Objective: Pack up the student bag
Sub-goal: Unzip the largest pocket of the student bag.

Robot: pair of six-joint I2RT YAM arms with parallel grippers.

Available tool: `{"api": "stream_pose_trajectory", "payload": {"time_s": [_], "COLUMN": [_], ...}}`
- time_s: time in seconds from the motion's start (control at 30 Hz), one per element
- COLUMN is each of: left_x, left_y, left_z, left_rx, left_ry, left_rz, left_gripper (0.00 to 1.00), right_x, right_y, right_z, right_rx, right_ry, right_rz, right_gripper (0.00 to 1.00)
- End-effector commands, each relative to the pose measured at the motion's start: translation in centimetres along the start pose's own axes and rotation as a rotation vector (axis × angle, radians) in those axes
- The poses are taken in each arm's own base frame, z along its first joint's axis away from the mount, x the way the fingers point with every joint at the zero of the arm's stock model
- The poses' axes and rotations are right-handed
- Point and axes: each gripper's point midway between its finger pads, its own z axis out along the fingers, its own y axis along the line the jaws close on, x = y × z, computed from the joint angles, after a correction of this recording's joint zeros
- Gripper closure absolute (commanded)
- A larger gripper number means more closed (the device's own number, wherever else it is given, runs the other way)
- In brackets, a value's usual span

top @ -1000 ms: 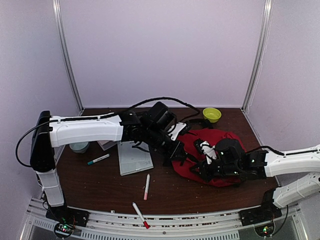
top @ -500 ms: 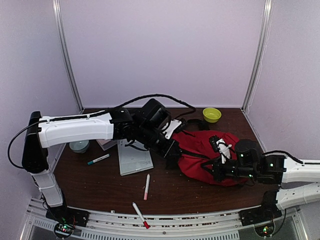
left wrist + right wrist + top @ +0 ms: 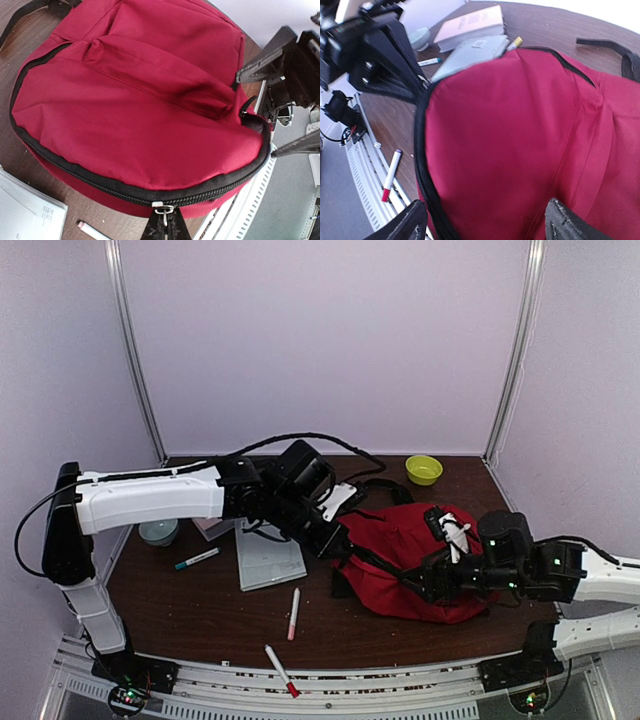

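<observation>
While the left gripper is clamped on the zipper pull of the student bag, the right gripper has its jaws wide apart, with red fabric showing between them; the bag lies on the table, right of centre, between both arms; a marker lies near its left side.

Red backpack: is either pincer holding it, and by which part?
The left pincer is shut on the zipper pull of the red backpack. The right pincer stands open over the fabric, gripping nothing.
</observation>
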Motion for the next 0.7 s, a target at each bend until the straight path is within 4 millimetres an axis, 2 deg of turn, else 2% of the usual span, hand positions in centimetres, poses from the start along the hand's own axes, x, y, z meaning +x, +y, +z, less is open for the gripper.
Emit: {"api": "stream_pose_trajectory", "payload": {"time_s": [0.0, 0.07, 0.13, 0.33, 0.67], "left_x": [-2.1, -2.3, -2.4, -2.2, -2.0], "left_y": [-2.4, -2.9, -3.2, -3.7, -5.1], "left_z": [-0.8, -0.9, -0.9, -0.8, -0.8], "left_rx": [0.08, 0.097, 0.103, 0.116, 0.187], "left_ry": [-0.075, -0.082, -0.085, -0.085, -0.106], "left_rz": [0.05, 0.052, 0.055, 0.059, 0.049], "left_gripper": [1.0, 1.0, 1.0, 1.0, 1.0], "right_x": [-3.1, -3.8, -4.3, -5.2, -3.0], "right_y": [3.3, 4.9, 5.5, 4.3, 5.4], "right_z": [-1.4, -1.6, -1.4, 0.6, 3.6], "right_rx": [-0.114, -0.148, -0.132, 0.01, -0.016], "right_ry": [-0.04, -0.051, -0.058, -0.062, -0.009], "right_rz": [-0.035, -0.065, -0.085, -0.056, -0.052], "right_gripper": [0.16, 0.15, 0.15, 0.18, 0.34]}}
